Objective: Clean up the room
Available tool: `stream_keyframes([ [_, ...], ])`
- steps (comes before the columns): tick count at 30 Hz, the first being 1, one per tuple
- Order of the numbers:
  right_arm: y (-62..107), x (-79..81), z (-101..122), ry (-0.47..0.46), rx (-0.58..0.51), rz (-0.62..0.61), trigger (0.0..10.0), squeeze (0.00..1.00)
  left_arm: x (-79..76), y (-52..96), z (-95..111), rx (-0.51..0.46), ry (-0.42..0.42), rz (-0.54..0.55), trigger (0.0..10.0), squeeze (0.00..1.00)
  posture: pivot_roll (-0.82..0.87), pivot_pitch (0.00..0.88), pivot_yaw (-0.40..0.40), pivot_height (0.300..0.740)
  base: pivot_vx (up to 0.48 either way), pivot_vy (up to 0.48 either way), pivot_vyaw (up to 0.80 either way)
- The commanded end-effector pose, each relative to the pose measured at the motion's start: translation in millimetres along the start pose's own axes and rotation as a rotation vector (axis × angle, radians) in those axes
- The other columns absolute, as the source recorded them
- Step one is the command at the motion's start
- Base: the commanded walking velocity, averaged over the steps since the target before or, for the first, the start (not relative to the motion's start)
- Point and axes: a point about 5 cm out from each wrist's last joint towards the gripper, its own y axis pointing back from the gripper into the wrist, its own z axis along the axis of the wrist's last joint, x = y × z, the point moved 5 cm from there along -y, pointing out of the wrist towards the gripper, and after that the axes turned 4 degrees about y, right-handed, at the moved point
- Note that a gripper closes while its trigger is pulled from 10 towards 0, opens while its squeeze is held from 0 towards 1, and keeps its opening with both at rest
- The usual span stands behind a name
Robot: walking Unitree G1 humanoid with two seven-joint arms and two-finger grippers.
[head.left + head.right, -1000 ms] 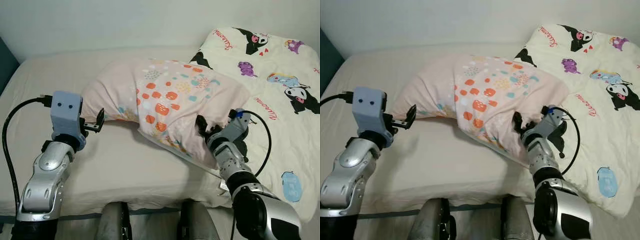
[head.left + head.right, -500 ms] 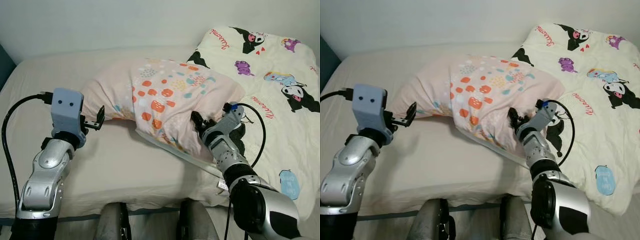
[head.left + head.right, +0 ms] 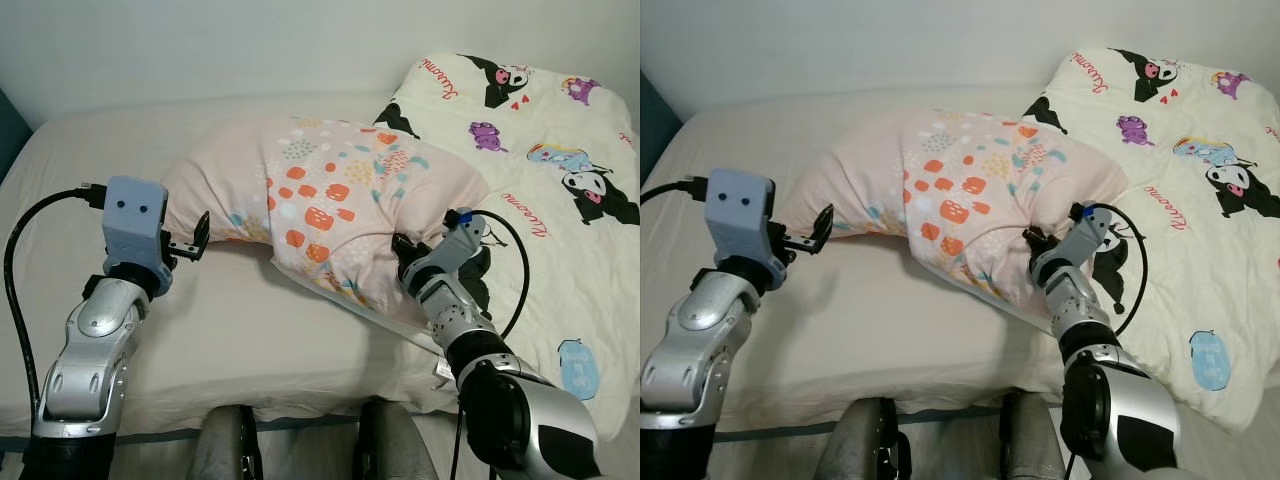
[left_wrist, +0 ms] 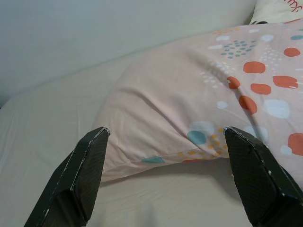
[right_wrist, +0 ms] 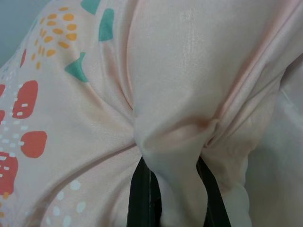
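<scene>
- Pink patterned pillow [image 3: 330, 205] lies across the middle of the bed [image 3: 220, 330], its right end against the cartoon-print quilt [image 3: 540, 170].
- right gripper [image 5: 173, 187] has a fold of that right end pinched between its fingers, and it's barely moved the corner since a second ago.
- left gripper [image 4: 165, 175] hovers spread wide just off the pillow's left end, gripping nothing.
- Looks like straightening has only just started.

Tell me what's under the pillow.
The pillow lies on the beige bed sheet; its right end overlaps the cartoon quilt. The right gripper pinches its cover. Anything beneath it is hidden.
</scene>
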Motion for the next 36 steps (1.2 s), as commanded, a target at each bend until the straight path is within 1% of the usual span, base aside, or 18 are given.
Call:
stream_keyframes([
  [1, 4.7, -3.6, -25, -0.006, 0.081, -0.011, 0.0, 0.0, 2.3, 0.8, -6, 0.015, -0.014, 0.002, 10.0, 0.0, 0.13, 0.295, 0.004, 0.627, 0.0, 0.0, 0.0],
  [4, 0.8, 14.1, -6, -0.024, 0.053, 0.137, 0.0, 0.0, 0.8, -0.4, -26, 0.107, 0.036, 0.017, 10.0, 0.0, 0.1, 0.25, -0.018, 0.627, 0.0, 0.0, 0.0],
  [5, 0.8, 14.1, -6, -0.024, 0.053, 0.137, 0.0, 0.0, 0.8, -0.4, -26, 0.107, 0.036, 0.017, 10.0, 0.0, 0.1, 0.25, -0.018, 0.627, 0.0, 0.0, 0.0],
  [8, 4.6, 34.3, 29, -0.046, 0.006, 0.378, 0.0, 0.0, 0.1, 1.7, -50, 0.215, 0.15, 0.049, 10.0, 0.0, 0.07, 0.218, -0.029, 0.627, 0.0, 0.0, 0.0],
  [10, 7.7, 37.3, 36, -0.024, 0.008, 0.433, 0.0, 0.0, -1.2, 2.4, -58, 0.25, 0.185, 0.052, 10.0, 0.0, 0.07, 0.218, -0.029, 0.627, 0.0, 0.0, 0.0],
  [11, 16.9, 38.6, 48, -0.012, 0.006, 0.508, 0.0, 0.0, -4.6, 4.4, -71, 0.306, 0.226, 0.05, 10.0, 0.0, 0.05, 0.21, -0.027, 0.627, 0.0, 0.0, 0.0],
  [13, 16.9, 38.6, 48, -0.012, 0.006, 0.508, 0.0, 0.0, -4.6, 4.4, -71, 0.306, 0.226, 0.05, 10.0, 0.0, 0.05, 0.21, -0.027, 0.627, 0.0, 0.0, 0.0],
  [15, 53.1, 42.3, 65, 0.038, 0.027, 0.676, 0.0, 0.0, -17.7, 10.5, -103, 0.427, 0.3, 0.034, 10.0, 0.0, 0.02, 0.208, -0.005, 0.627, 0.0, 0.0, 0.0],
  [17, 53.1, 42.3, 65, 0.038, 0.027, 0.676, 0.0, 0.0, -17.7, 10.5, -103, 0.427, 0.3, 0.034, 10.0, 0.0, 0.02, 0.208, -0.005, 0.627, 0.0, 0.0, 0.0],
  [19, 90.9, 42.7, 64, 0.096, 0.089, 0.782, 0.0, 0.0, -31.1, 13.1, -122, 0.506, 0.392, 0.021, 10.0, 0.0, 0.01, 0.209, 0.005, 0.627, 0.0, 0.0, 0.0],
  [20, 107.4, 43.2, 65, 0.089, 0.103, 0.82, 0.0, 0.0, -36.8, 12.2, -128, 0.531, 0.439, 0.021, 10.0, 0.0, 0.01, 0.212, 0.006, 0.627, 0.0, 0.0, 0.0],
  [21, 107.4, 43.2, 65, 0.089, 0.103, 0.82, 0.0, 0.0, -36.8, 12.2, -128, 0.531, 0.439, 0.021, 10.0, 0.0, 0.01, 0.212, 0.006, 0.627, 0.0, 0.0, 0.0],
  [23, 136.7, 48.9, 75, 0.028, 0.094, 0.902, 0.0, 0.0, -49.8, 10.0, -138, 0.578, 0.548, 0.011, 10.0, 0.0, 0.01, 0.22, 0.014, 0.627, 0.0, 0.0, 0.0],
  [26, 144.3, 51.1, 78, 0.008, 0.089, 0.927, 0.0, 0.0, -52.7, 9.4, -141, 0.591, 0.571, 0.013, 10.0, 0.0, 0.01, 0.22, 0.014, 0.627, 0.0, 0.0, 0.0],
  [28, 159.2, 49.7, 86, -0.025, 0.069, 0.947, 0.0, 0.0, -62.3, 8.5, -146, 0.617, 0.645, 0.01, 10.0, 0.0, 0.0, 0.232, 0.028, 0.627, 0.0, 0.0, 0.0],
  [30, 165.1, 46.7, 89, -0.032, 0.067, 0.95, 0.0, 0.0, -67.3, 8.9, -148, 0.636, 0.679, 0.005, 10.0, 0.0, 0.01, 0.234, 0.028, 0.627, 0.0, 0.0, 0.0],
  [32, 179.6, 36.2, 87, -0.017, 0.106, 0.926, 0.0, 0.0, -75.9, 10.2, -155, 0.674, 0.709, -0.01, 10.0, 0.0, 0.01, 0.236, 0.029, 0.627, 0.0, 0.0, 0.0],
  [36, 193.6, 23.1, 72, 0.058, 0.217, 0.889, 0.0, 0.0, -77.4, 11.1, -162, 0.683, 0.771, 0.03, 10.0, 0.0, 0.01, 0.237, 0.024, 0.627, 0.0, 0.0, 0.0],
])
